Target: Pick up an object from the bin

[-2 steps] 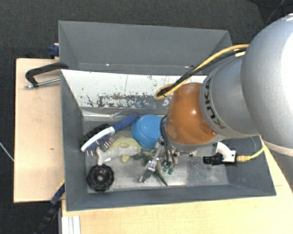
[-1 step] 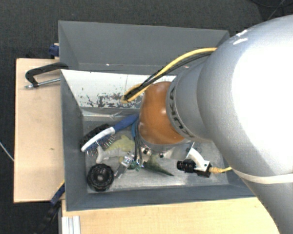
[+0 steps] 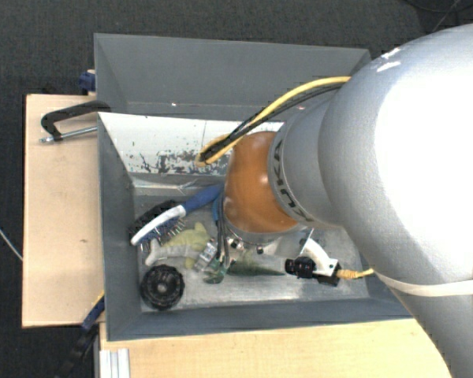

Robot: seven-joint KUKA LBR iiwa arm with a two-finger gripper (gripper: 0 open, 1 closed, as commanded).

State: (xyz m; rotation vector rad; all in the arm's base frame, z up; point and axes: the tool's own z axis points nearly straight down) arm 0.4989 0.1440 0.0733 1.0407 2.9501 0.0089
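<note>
My gripper hangs low over the middle of the bin floor, mostly hidden under the orange cover. Right below it lie a small clear and metal piece and a flat dark green thing. Just left of it is a pale yellowish crumpled thing. A brush with a white handle and black bristles lies further left, with a blue handle behind it. I see nothing held by the gripper.
A black round ribbed disc sits in the front left corner. A white and black plug-like piece with a yellow cord, mounted on my wrist, shows at the front right. The big grey arm covers the bin's right side.
</note>
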